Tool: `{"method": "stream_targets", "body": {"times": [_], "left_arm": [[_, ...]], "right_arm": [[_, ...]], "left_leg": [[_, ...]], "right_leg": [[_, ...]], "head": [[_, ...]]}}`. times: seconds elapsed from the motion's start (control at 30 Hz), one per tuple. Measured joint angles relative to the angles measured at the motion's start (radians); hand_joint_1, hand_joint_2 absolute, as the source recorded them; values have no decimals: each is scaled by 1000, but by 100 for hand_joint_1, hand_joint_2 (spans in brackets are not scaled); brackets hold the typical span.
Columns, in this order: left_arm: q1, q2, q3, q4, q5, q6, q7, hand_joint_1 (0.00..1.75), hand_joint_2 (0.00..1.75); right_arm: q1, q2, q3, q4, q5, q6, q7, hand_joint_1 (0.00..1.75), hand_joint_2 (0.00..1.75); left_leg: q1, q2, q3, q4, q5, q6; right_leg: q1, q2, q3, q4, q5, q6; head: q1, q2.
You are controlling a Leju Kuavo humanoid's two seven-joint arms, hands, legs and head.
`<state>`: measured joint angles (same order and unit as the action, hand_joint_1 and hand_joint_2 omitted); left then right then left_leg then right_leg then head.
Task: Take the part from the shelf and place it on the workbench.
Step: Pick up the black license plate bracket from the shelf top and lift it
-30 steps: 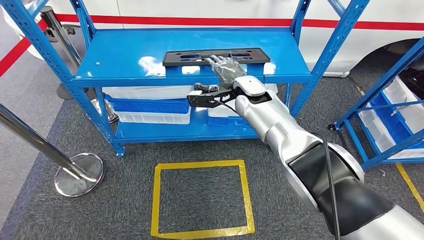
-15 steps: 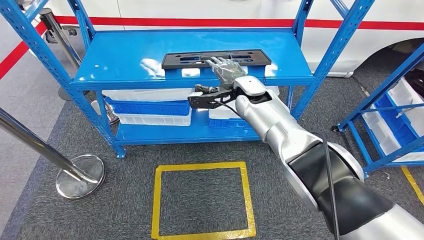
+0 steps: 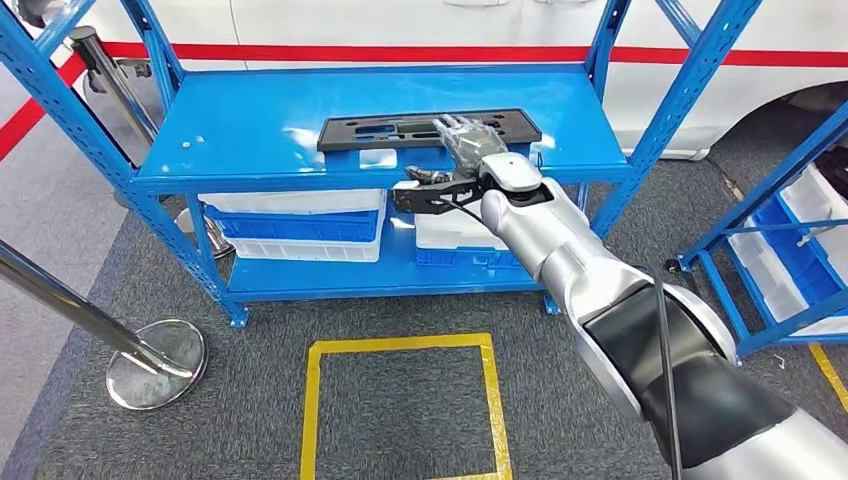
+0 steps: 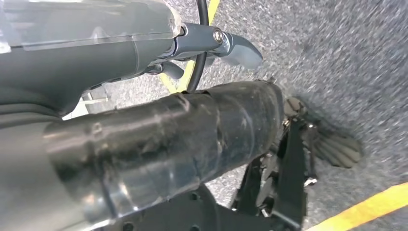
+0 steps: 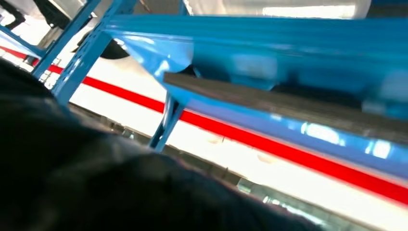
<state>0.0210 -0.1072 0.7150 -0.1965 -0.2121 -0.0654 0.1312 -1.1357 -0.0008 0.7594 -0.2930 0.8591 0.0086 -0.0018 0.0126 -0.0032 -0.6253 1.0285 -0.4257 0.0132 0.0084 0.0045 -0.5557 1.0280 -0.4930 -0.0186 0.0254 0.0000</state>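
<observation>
A long flat black part point(image 3: 380, 131) lies on the top board of the blue shelf point(image 3: 240, 120), near its front edge. My right hand point(image 3: 468, 148) reaches over that edge; its fingers lie flat across the part's right half, and its thumb point(image 3: 420, 192) sticks out in front of and below the shelf edge. Nothing is lifted. In the right wrist view the part's dark edge point(image 5: 288, 108) runs along the blue board, with my dark hand point(image 5: 96, 183) blurred in front. My left hand point(image 4: 144, 43) hangs above grey carpet; its grip is unclear.
White and blue bins point(image 3: 300, 215) sit on the lower shelf. A yellow taped square point(image 3: 400, 345) marks the carpet before the shelf. A chrome stanchion base point(image 3: 155, 350) stands at the left, a second blue rack point(image 3: 780, 230) at the right, a white red-striped vehicle point(image 3: 400, 25) behind.
The view has shifted slightly. My right hand has slid farther over the part and a little to the right; the part stays flat on the shelf.
</observation>
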Motion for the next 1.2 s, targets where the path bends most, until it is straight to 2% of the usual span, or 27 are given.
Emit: {"method": "stream_targets", "body": {"times": [0.07,0.1,0.2,0.23,0.27,0.3,0.33,0.37,0.4,0.43,0.47,0.53,0.6,0.63,0.7,0.73,0.77,0.8,0.83,0.9,0.93,0.97,1.03,1.1,1.13,1.2], "left_arm": [[2,-1,2,-1,-1,-1,0,0,0],[3,-2,4,-2,-1,-1,0,0,0],[3,-2,10,-4,-4,-1,0,0,0],[2,-2,13,-5,-6,-1,0,0,0],[2,-2,15,-5,-9,-1,0,0,0],[2,-2,16,-5,-12,-1,0,0,0],[3,-2,17,-5,-15,-1,0,0,0],[4,-2,18,-5,-17,-1,-1,0,0],[4,-2,18,-6,-19,-1,-2,0,0],[4,-2,18,-6,-21,-1,-4,0,0],[3,-2,19,-7,-23,-2,-5,0,0],[0,-3,19,-8,-27,-5,-8,0,0],[-1,-4,20,-8,-29,-6,-7,0,0],[-1,-4,20,-8,-30,-6,-7,0,0],[-1,-3,23,-8,-31,-6,-7,0,0],[-2,-3,24,-9,-32,-7,-7,0,0],[-1,-3,24,-9,-34,-8,-7,0,0],[0,-3,25,-10,-35,-9,-7,0,0],[1,-3,25,-10,-37,-10,-7,0,0],[3,-2,27,-10,-39,-11,-7,0,0],[3,-2,27,-10,-39,-12,-7,0,0],[2,-1,29,-11,-40,-12,-7,0,0],[0,-2,34,-12,-42,-13,-8,0,0],[2,-4,39,-13,-42,-14,-8,0,0],[2,-5,40,-13,-43,-15,-8,0,0],[2,-5,42,-14,-44,-17,-10,0,0]], "right_arm": [[1,-3,0,1,0,0,0,0,0],[0,-5,-1,1,0,0,-1,0,0],[7,-10,-1,3,1,2,-2,0,0],[12,-11,-1,5,3,3,-4,0,0],[17,-11,-1,6,6,5,-8,0,0],[20,-11,-1,7,9,6,-13,0,0],[22,-11,-1,8,13,6,-18,0,0],[22,-11,-1,8,15,7,-22,0,0],[22,-11,-1,9,17,8,-25,0,0],[23,-10,-1,9,18,10,-27,0,0],[25,-9,0,10,19,13,-27,0,0],[27,-7,0,10,22,14,-29,0,0],[25,-6,-1,9,24,15,-31,0,0],[25,-5,-1,9,25,16,-32,0,0],[27,-3,-1,9,27,20,-37,0,0],[30,-2,-1,9,28,22,-39,0,0],[33,0,-1,9,29,23,-40,0,0],[34,0,-1,9,30,24,-41,0,0],[35,1,-1,9,30,23,-41,0,0],[35,1,-1,9,31,23,-41,0,0],[34,1,-1,9,32,23,-41,0,0],[35,2,-1,9,32,23,-42,0,0],[35,2,-1,8,33,23,-42,0,0],[33,2,-1,7,34,22,-42,0,0],[31,1,-1,7,34,22,-42,0,0],[31,1,-1,8,35,22,-42,0,0]], "left_leg": [[6,1,13,-16,0,7],[9,2,22,-24,-1,11],[11,4,37,-29,-12,19],[12,2,43,-29,-18,18],[15,0,50,-27,-25,16],[17,-1,60,-25,-33,11],[20,-3,68,-21,-44,5],[21,-3,74,-16,-54,-3],[21,-4,76,-12,-62,-10],[20,-5,75,-9,-66,-17],[19,-5,74,-9,-68,-23],[20,-4,75,-10,-73,-34],[21,-1,59,35,-96,-39],[21,0,33,87,-117,-40],[19,0,-49,223,-156,-40],[17,0,-83,268,-158,-38],[15,0,-104,281,-142,-34],[12,0,-104,253,-105,-28],[8,0,-87,191,-54,-18],[-2,1,-43,74,12,4],[-6,1,-25,38,19,12],[-8,1,-17,25,11,16],[-6,0,-2,1,3,19],[1,1,17,-22,3,21],[4,2,27,-31,2,23],[4,3,37,-34,-3,26]], "right_leg": [[0,0,-5,16,-14,10],[-2,0,-22,50,-30,15],[-16,0,-130,228,-87,29],[-22,0,-159,262,-84,34],[-28,-1,-171,260,-60,39],[-33,-2,-165,223,-18,43],[-38,-3,-147,160,30,48],[-39,-3,-125,106,64,51],[-38,-3,-106,61,79,50],[-34,-3,-96,38,78,46],[-29,-2,-93,34,67,39],[-30,-1,-87,24,58,23],[-33,0,-70,15,51,8],[-32,0,-61,11,47,0],[-25,0,-47,10,37,-10],[-21,1,-41,10,32,-13],[-17,1,-32,10,25,-15],[-13,2,-23,10,18,-16],[-9,3,-11,10,11,-17],[-4,3,6,8,-3,-14],[-2,2,9,8,-7,-11],[-3,2,9,6,-10,-6],[-2,1,10,1,-14,3],[-2,1,2,26,-33,13],[-3,1,-18,67,-52,18],[-12,1,-94,191,-91,28]], "head": [[1,0],[1,0],[1,0],[1,0],[1,0],[1,0],[1,0],[1,0],[2,0],[2,0],[2,0],[3,0],[3,0],[3,0],[2,0],[2,0],[2,0],[2,0],[2,0],[3,0],[3,0],[3,0],[2,0],[3,0],[3,0],[4,0]]}}
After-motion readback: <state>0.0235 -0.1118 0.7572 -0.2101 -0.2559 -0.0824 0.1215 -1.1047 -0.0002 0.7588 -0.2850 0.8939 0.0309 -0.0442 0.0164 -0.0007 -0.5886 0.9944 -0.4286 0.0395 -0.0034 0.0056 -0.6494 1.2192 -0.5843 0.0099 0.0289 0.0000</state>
